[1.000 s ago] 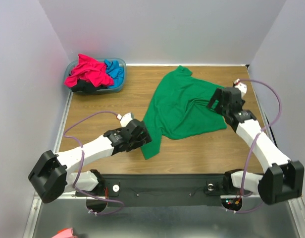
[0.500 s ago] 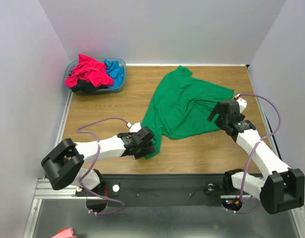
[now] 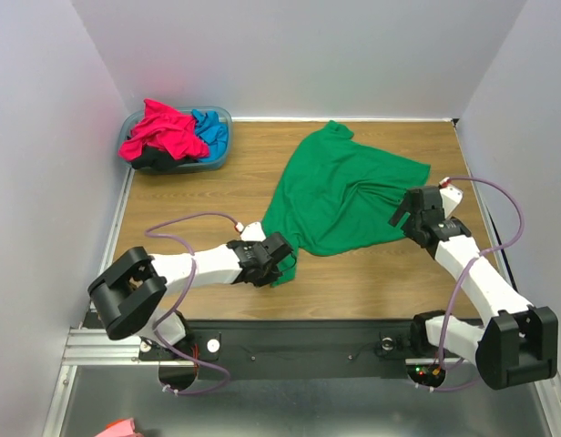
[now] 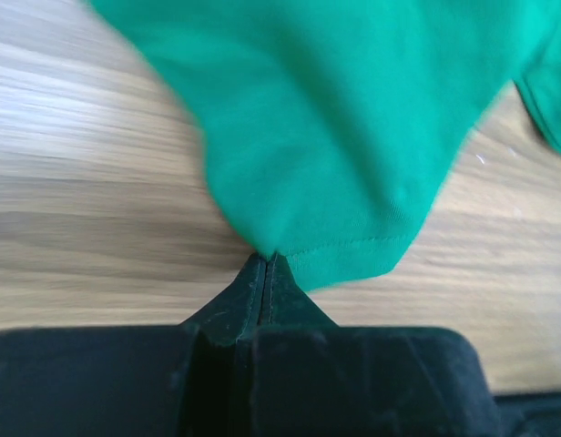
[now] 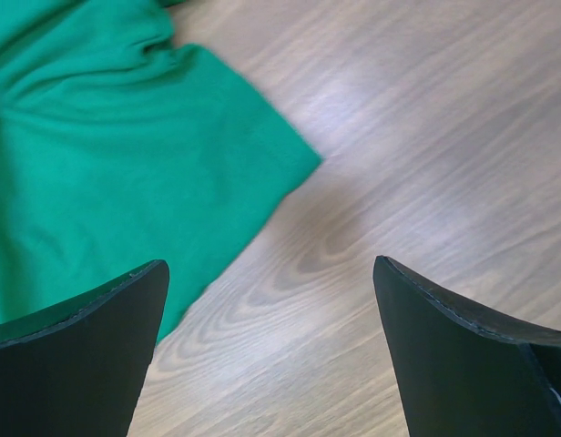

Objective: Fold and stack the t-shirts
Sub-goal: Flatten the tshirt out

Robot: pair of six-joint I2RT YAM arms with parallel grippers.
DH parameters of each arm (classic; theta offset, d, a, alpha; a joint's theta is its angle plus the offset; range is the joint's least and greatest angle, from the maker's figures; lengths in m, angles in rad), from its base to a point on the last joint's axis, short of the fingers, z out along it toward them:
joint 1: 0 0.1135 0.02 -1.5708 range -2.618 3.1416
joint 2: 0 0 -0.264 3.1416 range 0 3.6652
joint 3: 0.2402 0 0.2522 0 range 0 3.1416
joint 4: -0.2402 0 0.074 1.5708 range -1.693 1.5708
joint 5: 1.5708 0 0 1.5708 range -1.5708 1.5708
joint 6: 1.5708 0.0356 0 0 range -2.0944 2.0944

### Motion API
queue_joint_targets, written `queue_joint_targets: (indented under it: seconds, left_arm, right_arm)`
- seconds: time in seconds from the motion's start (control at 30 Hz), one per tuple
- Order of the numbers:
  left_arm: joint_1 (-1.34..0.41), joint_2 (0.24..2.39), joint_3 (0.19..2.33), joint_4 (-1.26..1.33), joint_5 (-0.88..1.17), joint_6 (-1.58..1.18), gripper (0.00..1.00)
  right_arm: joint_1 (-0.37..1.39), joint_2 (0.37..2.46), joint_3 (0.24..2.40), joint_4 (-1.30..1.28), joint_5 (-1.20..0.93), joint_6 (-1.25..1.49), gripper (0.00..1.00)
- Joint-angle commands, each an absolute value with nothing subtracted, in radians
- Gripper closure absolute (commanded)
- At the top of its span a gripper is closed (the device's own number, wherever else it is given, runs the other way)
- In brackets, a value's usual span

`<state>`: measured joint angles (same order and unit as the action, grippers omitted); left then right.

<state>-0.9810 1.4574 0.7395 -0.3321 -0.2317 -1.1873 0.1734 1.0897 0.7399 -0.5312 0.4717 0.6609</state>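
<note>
Soft knit on pale wood: a wood-grain bench (image 3: 208,196) between plain white walls carries a bright green t-shirt (image 3: 340,191) of matte cloth. The shirt is spread in a rough wedge from the centre toward 1 o'clock, puckered into radiating creases near its 4 o'clock corner and narrowing to a tail at 7 o'clock. At the bench's 10 o'clock corner a translucent blue plastic basin (image 3: 217,157) holds a crumpled magenta-pink shirt (image 3: 162,129). A bright blue shirt (image 3: 210,129) lies at that shirt's 3 o'clock and a black shirt (image 3: 151,159) at its 6 o'clock. The left gripper (image 4: 265,262), black and wedge-shaped, lies low at the green tail. Its jaws are pressed flat together on the stitched hem, and a rounded corner of cloth spills past them toward 1 o'clock. The right gripper (image 5: 271,273) hangs over the edge of the cloth at the shirt's 4 o'clock corner, its jaws spread wide with nothing between them. A second earlier the left jaws stood wide at the tail's 9 o'clock side, short of the hem, and the right gripper sat over the creased cloth nearer 12 o'clock. Since then the left arm has folded its elbow in and the jaws have closed on the hem, while the right gripper has moved toward 6 o'clock.
</note>
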Motion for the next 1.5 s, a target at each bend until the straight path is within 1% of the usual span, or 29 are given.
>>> queue_joint_targets:
  seconds: [0.0, 0.03, 0.13, 0.33, 0.43, 0.47, 0.5, 0.57, 0.67, 0.73, 0.77, 0.9, 0.93, 0.97, 1.03, 1.07, 1.13, 1.17, 1.23, 1.37, 1.47]
  left_arm:
    - [-0.970, 1.346, 0.753, -0.471, -0.432, -1.223, 1.00]
    - [-0.951, 1.332, 0.743, -0.468, -0.440, -1.212, 1.00]
    - [-0.908, 1.281, 0.713, -0.439, -0.448, -1.171, 1.00]
    - [-0.858, 1.206, 0.677, -0.404, -0.462, -1.114, 1.00]
    - [-0.848, 1.189, 0.669, -0.387, -0.445, -1.091, 1.00]
    - [-0.848, 1.186, 0.663, -0.373, -0.439, -1.086, 1.00]
    - [-0.848, 1.180, 0.660, -0.364, -0.427, -1.077, 1.00]
    - [-0.848, 1.175, 0.643, -0.345, -0.416, -1.075, 1.00]
    - [-0.847, 1.169, 0.629, -0.344, -0.411, -1.080, 1.00]
    - [-0.847, 1.166, 0.623, -0.342, -0.410, -1.083, 1.00]
    - [-0.847, 1.164, 0.621, -0.342, -0.410, -1.083, 1.00]
    - [-0.847, 1.164, 0.624, -0.347, -0.410, -1.080, 1.00]
    - [-0.845, 1.164, 0.629, -0.354, -0.411, -1.083, 1.00]
    - [-0.845, 1.164, 0.632, -0.359, -0.413, -1.083, 1.00]
    - [-0.845, 1.158, 0.640, -0.368, -0.413, -1.083, 1.00]
    - [-0.845, 1.155, 0.646, -0.370, -0.413, -1.078, 1.00]
    - [-0.845, 1.137, 0.658, -0.368, -0.414, -1.052, 1.00]
    - [-0.844, 1.129, 0.687, -0.385, -0.422, -1.043, 1.00]
    - [-0.844, 1.094, 0.729, -0.409, -0.455, -1.009, 1.00]
    - [-0.844, 0.994, 0.857, -0.425, -0.509, -0.948, 1.00]
    - [-0.844, 0.907, 0.948, -0.396, -0.531, -0.882, 1.00]
  right_arm:
    - [0.100, 1.120, 0.781, -0.551, 0.470, 0.664, 0.00]
    - [0.054, 1.130, 0.785, -0.551, 0.425, 0.664, 0.00]
    - [0.005, 1.204, 0.802, -0.549, 0.358, 0.650, 0.00]
    - [-0.020, 1.365, 0.828, -0.522, 0.331, 0.667, 0.01]
    - [-0.025, 1.419, 0.838, -0.473, 0.313, 0.670, 0.04]
    - [-0.028, 1.428, 0.842, -0.459, 0.289, 0.670, 0.05]
    - [-0.029, 1.440, 0.853, -0.437, 0.275, 0.670, 0.09]
    - [-0.029, 1.468, 0.859, -0.422, 0.256, 0.683, 0.12]
    - [-0.031, 1.492, 0.853, -0.402, 0.264, 0.704, 0.22]
    - [-0.035, 1.505, 0.841, -0.390, 0.267, 0.707, 0.26]
    - [-0.037, 1.512, 0.838, -0.382, 0.265, 0.709, 0.30]
    - [-0.041, 1.560, 0.831, -0.353, 0.258, 0.709, 0.33]
    - [-0.041, 1.565, 0.825, -0.351, 0.246, 0.712, 0.36]
    - [-0.043, 1.566, 0.822, -0.347, 0.238, 0.715, 0.45]
    - [-0.043, 1.554, 0.810, -0.341, 0.233, 0.719, 0.57]
    - [-0.043, 1.542, 0.804, -0.338, 0.238, 0.718, 0.71]
    - [-0.043, 1.517, 0.813, -0.337, 0.238, 0.698, 0.86]
    - [-0.043, 1.478, 0.822, -0.339, 0.229, 0.666, 1.00]
    - [-0.043, 1.424, 0.848, -0.341, 0.235, 0.646, 1.00]
    - [-0.043, 1.220, 0.906, -0.379, 0.236, 0.606, 1.00]
    - [-0.043, 1.117, 1.009, -0.428, 0.192, 0.592, 1.00]
